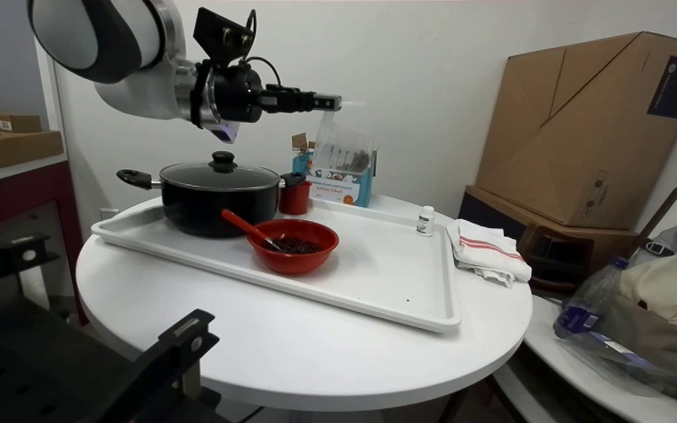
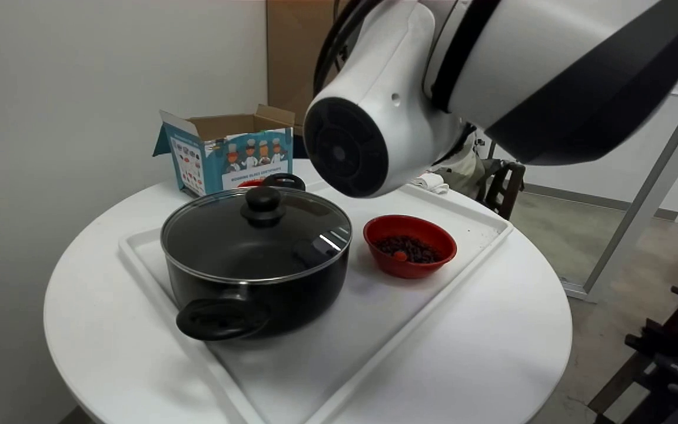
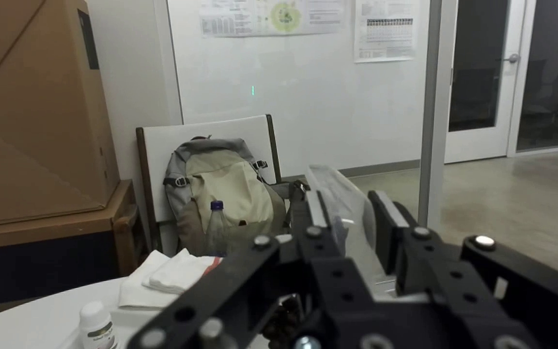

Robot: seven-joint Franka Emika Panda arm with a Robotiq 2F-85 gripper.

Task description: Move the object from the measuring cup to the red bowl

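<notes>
My gripper [image 1: 332, 103] is shut on the upper side of the clear measuring cup [image 1: 337, 147] and holds it in the air, tilted. Dark bean-like pieces [image 1: 360, 161] lie in the cup's lower corner. In the wrist view the fingers [image 3: 350, 213] stand on both sides of the cup's clear plastic [image 3: 344, 188], and some dark pieces [image 3: 283, 322] show below. The red bowl [image 1: 292, 263] sits on the tray, lower than the cup. It also shows in an exterior view [image 2: 395, 268] and holds dark pieces and a red-handled utensil [image 1: 243, 225]. The arm hides gripper and cup there.
A black lidded pot [image 1: 219, 205] stands on the white tray [image 1: 374, 302] beside the bowl. A red cup [image 1: 295, 198] and a blue box [image 1: 363, 188] are behind. A small white bottle [image 1: 425, 221] and a folded towel [image 1: 485, 247] are at the tray's far end.
</notes>
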